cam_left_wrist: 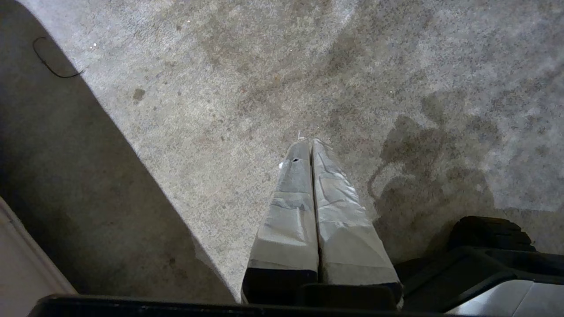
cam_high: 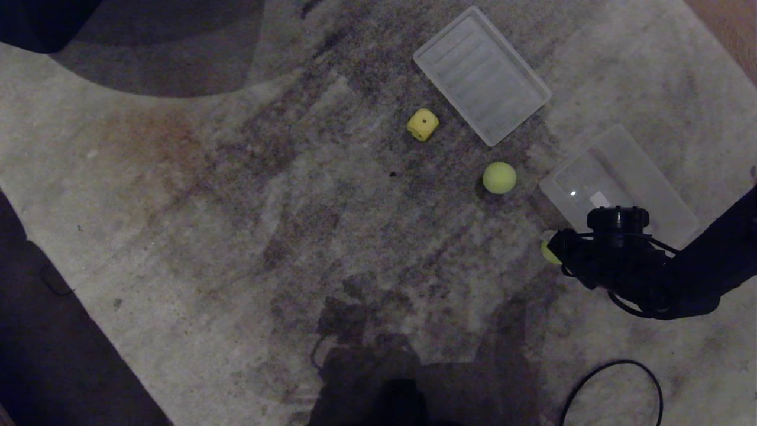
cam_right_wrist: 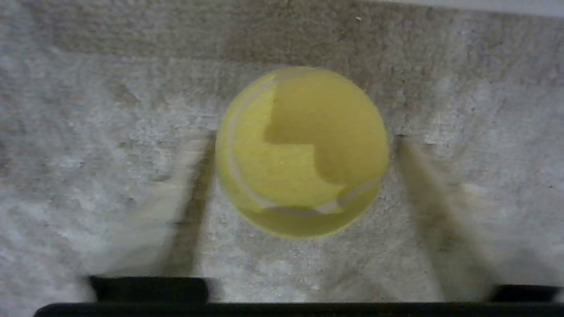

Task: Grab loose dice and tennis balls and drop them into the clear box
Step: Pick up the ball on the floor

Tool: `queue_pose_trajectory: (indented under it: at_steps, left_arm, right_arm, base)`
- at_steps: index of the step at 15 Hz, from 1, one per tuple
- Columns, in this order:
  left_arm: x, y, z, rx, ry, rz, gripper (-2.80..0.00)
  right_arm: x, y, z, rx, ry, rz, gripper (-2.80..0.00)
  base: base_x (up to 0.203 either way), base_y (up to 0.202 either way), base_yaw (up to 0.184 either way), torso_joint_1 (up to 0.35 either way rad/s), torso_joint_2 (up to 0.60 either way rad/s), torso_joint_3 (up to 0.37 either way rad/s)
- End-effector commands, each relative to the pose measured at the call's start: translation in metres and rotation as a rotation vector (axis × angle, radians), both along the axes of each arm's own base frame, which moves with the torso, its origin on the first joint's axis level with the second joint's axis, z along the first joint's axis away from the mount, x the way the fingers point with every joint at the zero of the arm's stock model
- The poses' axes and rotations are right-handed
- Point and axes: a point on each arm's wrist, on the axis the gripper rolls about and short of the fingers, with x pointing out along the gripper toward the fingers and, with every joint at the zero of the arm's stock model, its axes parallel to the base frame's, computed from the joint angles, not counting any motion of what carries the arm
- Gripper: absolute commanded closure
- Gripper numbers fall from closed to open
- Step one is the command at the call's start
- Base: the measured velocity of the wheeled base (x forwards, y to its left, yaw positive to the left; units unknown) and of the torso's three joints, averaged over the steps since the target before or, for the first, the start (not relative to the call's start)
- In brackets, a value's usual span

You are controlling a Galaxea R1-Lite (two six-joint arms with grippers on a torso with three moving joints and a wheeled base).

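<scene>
One tennis ball lies on the carpet between the fingers of my right gripper, which stands open around it with a narrow gap on each side. From the head view only the ball's edge peeks out beside the right gripper, just in front of the clear box. A second tennis ball lies to the box's left. A yellow die sits farther back. My left gripper is shut and empty over bare carpet.
The flat ribbed lid lies behind the yellow die and the box. A black cable loop rests on the carpet near the front right. The carpet's edge meets darker floor at the left.
</scene>
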Motion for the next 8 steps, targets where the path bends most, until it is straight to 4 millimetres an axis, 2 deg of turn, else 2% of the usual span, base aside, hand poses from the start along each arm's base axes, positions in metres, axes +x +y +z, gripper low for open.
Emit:
queue_pose_trajectory:
  at_steps: [1, 4, 8]
  left_arm:
    - [0.000, 0.000, 0.000, -0.001, 0.003, 0.001, 0.00]
    - [0.000, 0.000, 0.000, -0.001, 0.003, 0.000, 0.00]
    - [0.000, 0.000, 0.000, -0.001, 0.003, 0.000, 0.00]
  right_arm:
    - [0.001, 0.002, -0.002, -0.003, 0.002, 0.007, 0.00]
    - [-0.003, 0.003, 0.009, -0.038, -0.020, 0.027, 0.00]
    - [-0.030, 0.003, 0.054, -0.061, -0.115, 0.047, 0.00]
  base:
    - [0.000, 0.000, 0.000, 0.000, 0.00, 0.000]
    - [0.000, 0.000, 0.000, 0.000, 0.00, 0.000]
    - [0.000, 0.000, 0.000, 0.000, 0.00, 0.000]
